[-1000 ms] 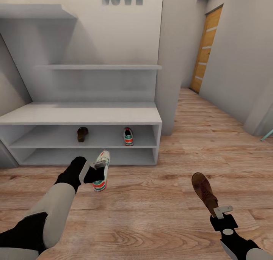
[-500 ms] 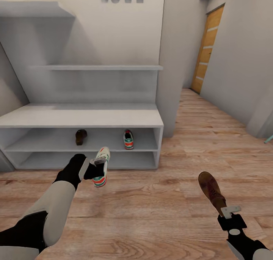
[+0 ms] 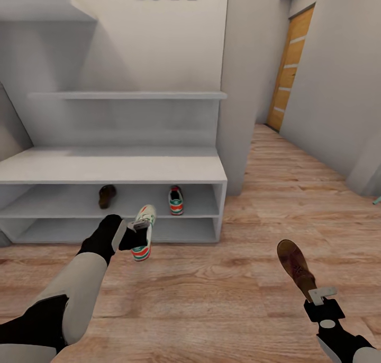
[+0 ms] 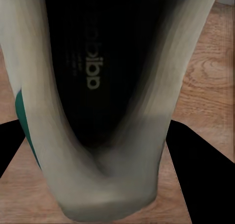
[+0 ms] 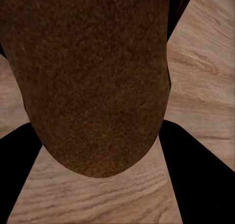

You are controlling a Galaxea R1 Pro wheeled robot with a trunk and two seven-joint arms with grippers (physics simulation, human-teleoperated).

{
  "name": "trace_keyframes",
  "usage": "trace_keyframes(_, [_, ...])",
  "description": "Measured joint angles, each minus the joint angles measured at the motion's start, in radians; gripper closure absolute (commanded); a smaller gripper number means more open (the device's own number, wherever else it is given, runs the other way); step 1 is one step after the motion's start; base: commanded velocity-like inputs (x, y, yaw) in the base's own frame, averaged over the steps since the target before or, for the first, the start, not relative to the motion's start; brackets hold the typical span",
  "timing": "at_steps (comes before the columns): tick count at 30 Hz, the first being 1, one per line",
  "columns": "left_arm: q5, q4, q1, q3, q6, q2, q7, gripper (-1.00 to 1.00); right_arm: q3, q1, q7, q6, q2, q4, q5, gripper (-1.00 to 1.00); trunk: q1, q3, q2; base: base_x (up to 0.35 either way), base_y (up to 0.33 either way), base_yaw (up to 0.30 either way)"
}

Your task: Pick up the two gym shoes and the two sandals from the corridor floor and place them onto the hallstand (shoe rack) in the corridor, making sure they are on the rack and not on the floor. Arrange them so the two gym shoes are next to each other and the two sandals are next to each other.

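Inside, left claw's [image 3: 142, 226] gym shoe [image 4: 105, 87] insole reads "adidas".

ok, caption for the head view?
Left gripper holds gym shoe, right gripper holds sandal, facing hallstand.

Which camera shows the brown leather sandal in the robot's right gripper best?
The head view: the whole brown leather sandal shows there, held at its heel by the right gripper above the wood-plank floor. The right wrist view shows a close brown surface of it. The left wrist view looks into a sneaker instead.
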Motion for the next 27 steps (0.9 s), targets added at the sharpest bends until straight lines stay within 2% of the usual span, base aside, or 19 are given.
trace_keyframes(7, [-0.002, 0.000, 0.000, 0.001, -0.001, -0.002, 0.000, 1.00, 0.000, 0.000, 0.000, 0.000, 0.000, 0.000, 0.000, 1.00, 0.000, 0.000, 0.000, 0.131, -0.109, 0.000])
trace_keyframes(27, [-0.003, 0.000, 0.001, 0.000, -0.002, -0.003, 0.001, 1.00, 0.001, 0.000, 0.000, 0.000, 0.002, 0.000, 0.000, 1.00, 0.000, 0.000, 0.000, 0.160, -0.006, 0.000])
